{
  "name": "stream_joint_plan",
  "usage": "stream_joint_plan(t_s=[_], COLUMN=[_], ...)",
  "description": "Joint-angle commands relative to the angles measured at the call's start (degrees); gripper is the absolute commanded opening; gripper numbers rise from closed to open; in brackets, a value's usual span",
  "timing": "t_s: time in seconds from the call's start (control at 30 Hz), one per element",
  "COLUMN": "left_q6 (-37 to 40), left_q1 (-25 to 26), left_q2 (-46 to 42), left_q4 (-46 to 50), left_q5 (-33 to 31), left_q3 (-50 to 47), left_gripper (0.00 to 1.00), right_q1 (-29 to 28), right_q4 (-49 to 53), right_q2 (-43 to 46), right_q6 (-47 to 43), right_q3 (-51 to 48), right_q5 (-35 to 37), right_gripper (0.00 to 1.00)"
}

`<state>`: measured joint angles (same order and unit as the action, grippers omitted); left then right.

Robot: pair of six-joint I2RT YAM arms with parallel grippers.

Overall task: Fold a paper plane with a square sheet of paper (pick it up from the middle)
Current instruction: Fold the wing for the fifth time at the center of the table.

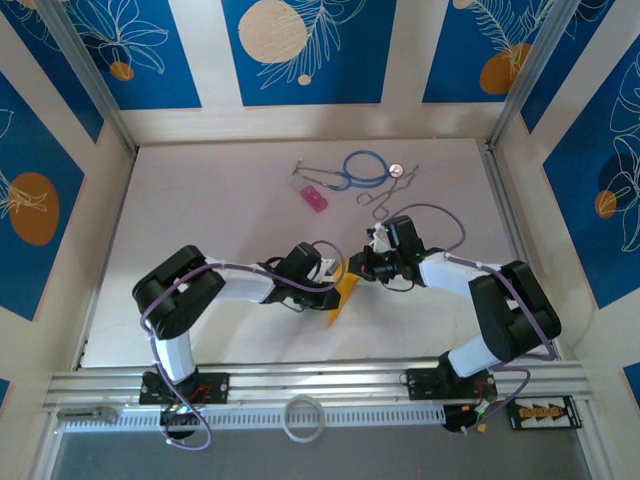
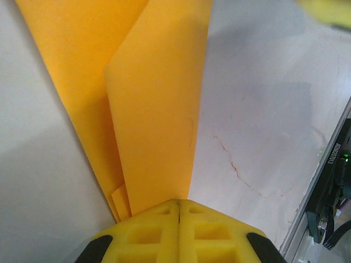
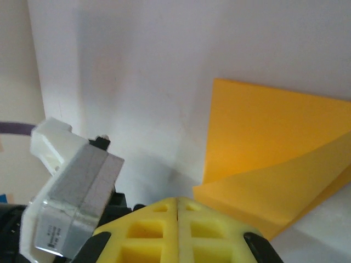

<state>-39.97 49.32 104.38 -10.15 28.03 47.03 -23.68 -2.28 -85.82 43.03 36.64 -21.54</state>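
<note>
Two grippers, both closed: my left gripper [image 2: 179, 205] pinches the folded orange paper [image 2: 159, 109]; my right gripper [image 3: 178, 201] sits just beside its edge, over the white table [image 1: 200, 215].

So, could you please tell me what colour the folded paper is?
Plain orange-yellow with no markings; the folded paper shows best in the left wrist view.

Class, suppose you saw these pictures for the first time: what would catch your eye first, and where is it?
The bright orange-yellow paper, partly folded, stands out at the near middle of the white table. In the left wrist view it rises from the shut left claw. Farther back lie a small pink block and a blue looped cord.
</note>
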Motion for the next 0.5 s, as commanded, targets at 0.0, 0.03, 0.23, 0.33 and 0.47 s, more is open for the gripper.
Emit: stream_joint_plan(t_s=[0.0,0.03,0.23,0.33,0.47], left_q6=[1.62,1.72,1.54,1.47,1.81], left_q1=[0.6,0.6,0.6,0.61,0.6], left_q2=[1.54,1.53,1.54,1.31,0.99], left_q4=[7.74,7.86,7.96,8.04,8.35], left_q5=[-1.66,-1.66,-1.97,-2.04,-2.27], left_q3=[-1.95,-1.78,-1.85,-2.2,-2.98], left_gripper=[0.0,0.0,0.0,0.0,0.0], right_q1=[-1.94,-2.31,-2.53,-1.86,-0.18], right_q4=[2.09,1.7,0.1,-1.05,-2.68], right_q2=[-1.28,-1.63,-5.62,-7.52,-9.83], right_q6=[-2.32,-2.28,-2.61,-2.82,-3.2], right_q3=[-0.73,-1.01,-0.86,-0.86,-0.78], right_q5=[-0.32,-0.1,0.23,0.57,1.35], right_gripper=[0.04,0.03,0.02,0.02,0.02])
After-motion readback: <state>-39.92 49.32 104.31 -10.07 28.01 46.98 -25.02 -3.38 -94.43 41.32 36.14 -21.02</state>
